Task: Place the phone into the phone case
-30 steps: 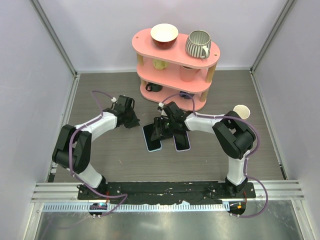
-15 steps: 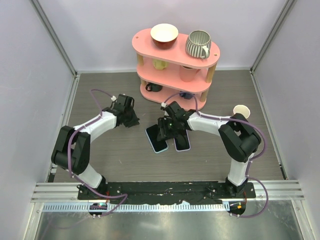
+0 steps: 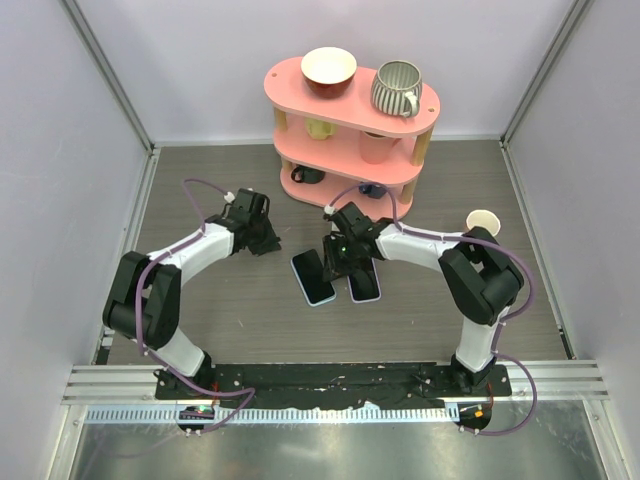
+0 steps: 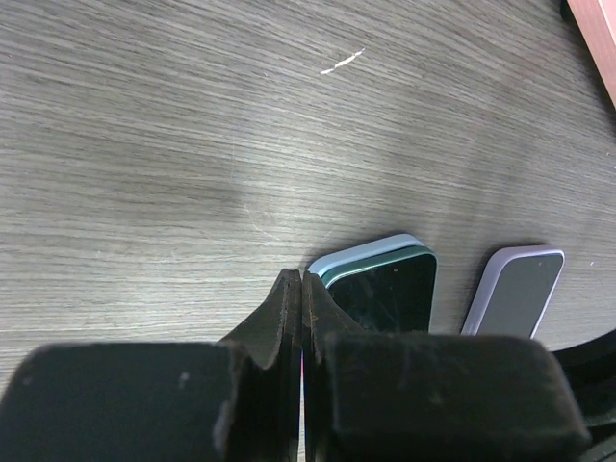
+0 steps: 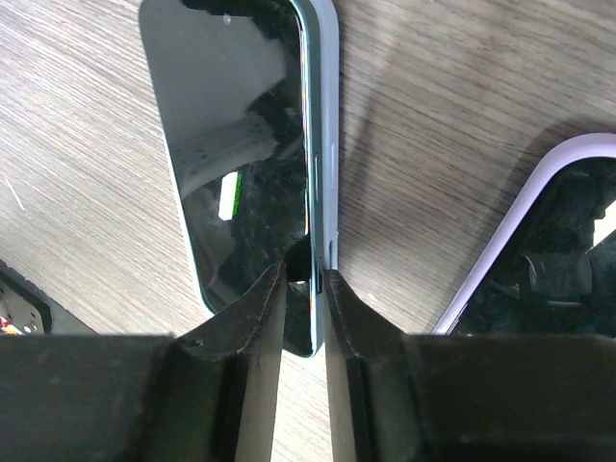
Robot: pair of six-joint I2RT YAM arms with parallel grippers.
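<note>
A dark-screened phone [image 3: 313, 277] lies tilted on the table in a light-blue case; it also shows in the left wrist view [image 4: 385, 294] and the right wrist view [image 5: 231, 144], with the case rim [image 5: 328, 115] along its long side. My right gripper [image 3: 338, 262] [image 5: 305, 274] is closed to a narrow gap over that long edge, one finger over the screen and one outside the rim. A lavender-rimmed case [image 3: 364, 283] [image 5: 549, 260] with a dark glossy inside lies just right of it. My left gripper [image 3: 268, 240] [image 4: 303, 279] is shut and empty, left of the phone.
A pink three-tier shelf [image 3: 350, 110] stands behind the phones with a bowl [image 3: 328, 70], a striped mug [image 3: 396, 88] and small cups. A paper cup [image 3: 483, 222] stands by the right arm. Grey walls enclose the table.
My right gripper has turned the phone in the light-blue case, swinging its near end to the right toward the lavender case. The left arm has barely moved.
</note>
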